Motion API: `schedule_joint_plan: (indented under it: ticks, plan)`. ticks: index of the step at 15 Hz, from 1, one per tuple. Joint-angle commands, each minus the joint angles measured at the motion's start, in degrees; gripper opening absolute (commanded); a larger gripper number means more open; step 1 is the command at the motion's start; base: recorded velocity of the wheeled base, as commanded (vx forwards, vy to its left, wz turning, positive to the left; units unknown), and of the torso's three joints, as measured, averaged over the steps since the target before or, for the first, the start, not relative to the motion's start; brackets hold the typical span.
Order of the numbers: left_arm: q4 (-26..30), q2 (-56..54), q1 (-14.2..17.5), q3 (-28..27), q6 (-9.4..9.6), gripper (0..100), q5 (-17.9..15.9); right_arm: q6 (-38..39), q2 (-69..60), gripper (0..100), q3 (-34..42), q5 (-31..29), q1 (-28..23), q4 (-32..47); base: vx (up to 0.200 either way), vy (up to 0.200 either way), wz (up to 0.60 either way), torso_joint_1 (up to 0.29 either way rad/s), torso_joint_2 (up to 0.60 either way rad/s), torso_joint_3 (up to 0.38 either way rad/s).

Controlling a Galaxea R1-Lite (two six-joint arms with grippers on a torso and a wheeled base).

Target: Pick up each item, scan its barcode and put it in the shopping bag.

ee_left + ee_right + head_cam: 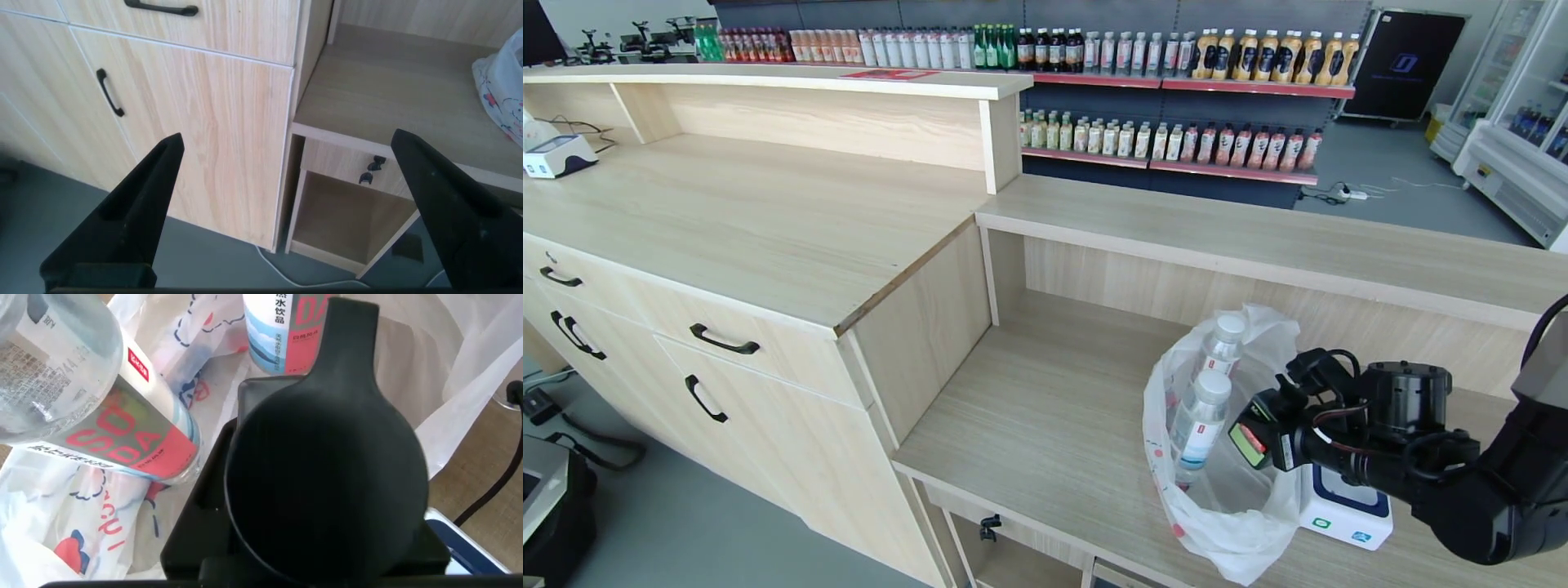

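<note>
Right gripper (1255, 434) at the mouth of the shopping bag (1241, 541) — bottles (1201, 418) upright at its nine o'clock. Its jaws I can't tell; the left gripper (288, 137) gapes wide, empty.

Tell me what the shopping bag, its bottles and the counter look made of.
The shopping bag: thin white plastic film, part see-through, crumpled. The bottles: probably clear plastic, with white caps and printed wrap labels. The counter: light wood-grain board, matte, likely laminate.
</note>
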Motion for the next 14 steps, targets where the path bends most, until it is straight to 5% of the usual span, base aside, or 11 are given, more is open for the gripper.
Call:
schedule_joint_plan:
  ticks: [1, 14]
  plan:
    - [0.0, 0.06, 0.0, 0.0, -0.01, 100, 0.0, -0.06, 0.29, 0, 0.05, 0.02, -0.06, 0.0, 0.0, 0.0, 0.0, 0.0, 0.0, 0.0]
    - [0.0, 0.06, 0.0, 0.0, -0.01, 100, 0.0, 0.12, 2.4, 0, 0.67, 0.02, -0.68, -3.69, 0.0, 0.0, 0.0, 0.0, 0.0, 0.0]
